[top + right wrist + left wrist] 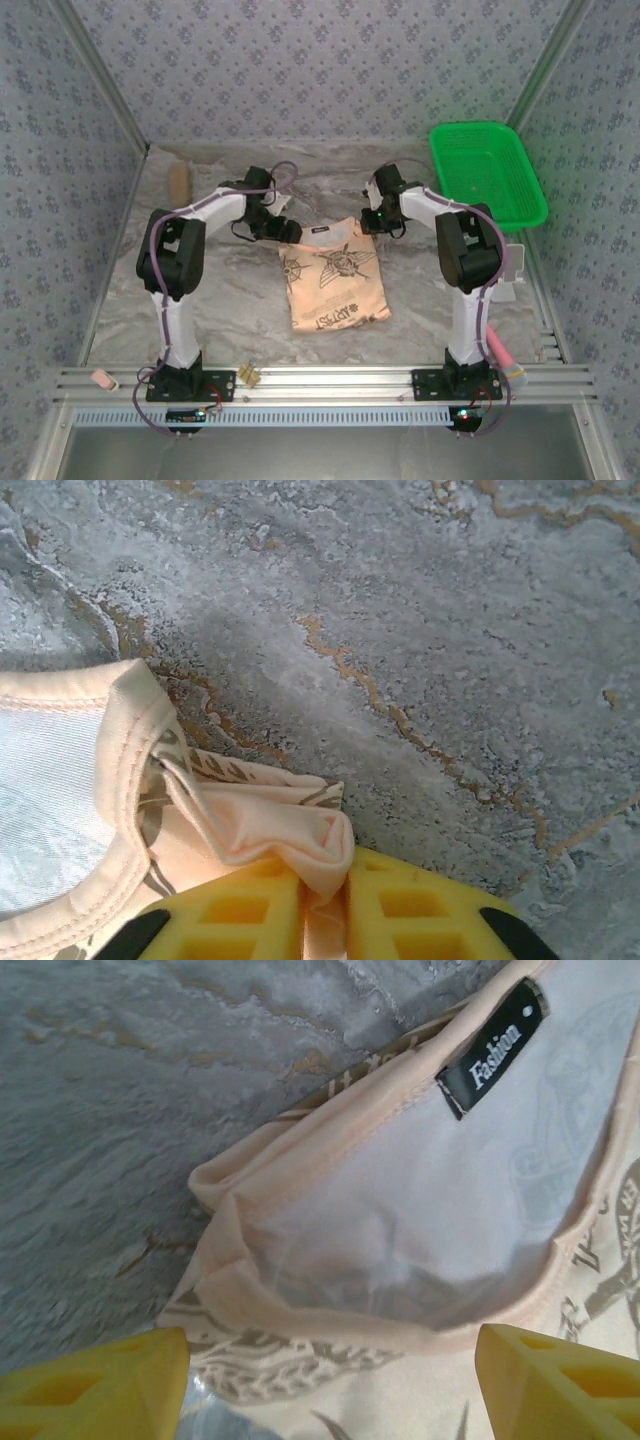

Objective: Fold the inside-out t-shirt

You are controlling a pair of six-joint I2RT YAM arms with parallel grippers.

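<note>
One t-shirt point(335, 280), tan with dark brown drawings, flat in the middle of the table point(230, 300) between the two arms. Neck end toward the back wall, pale inside showing through the neck hole. One small black label point(493, 1048) there, with the word "Fashion" in white. Grey stone pattern with thin orange lines all over the table top.

Two grippers, one at each top corner of the t-shirt. Left gripper point(333, 1360) low over the left side of the collar — two yellow fingers point(110, 1380) spread wide, nothing pinched between them. Right gripper point(325, 880) at the right side of the collar — two yellow fingers squeezed together on one bunched fold of the t-shirt, cloth poking out from between them.

One green basket point(487, 175) at the back right, well away from the t-shirt. One small tan roll point(179, 182) at the back left, close by the wall.
</note>
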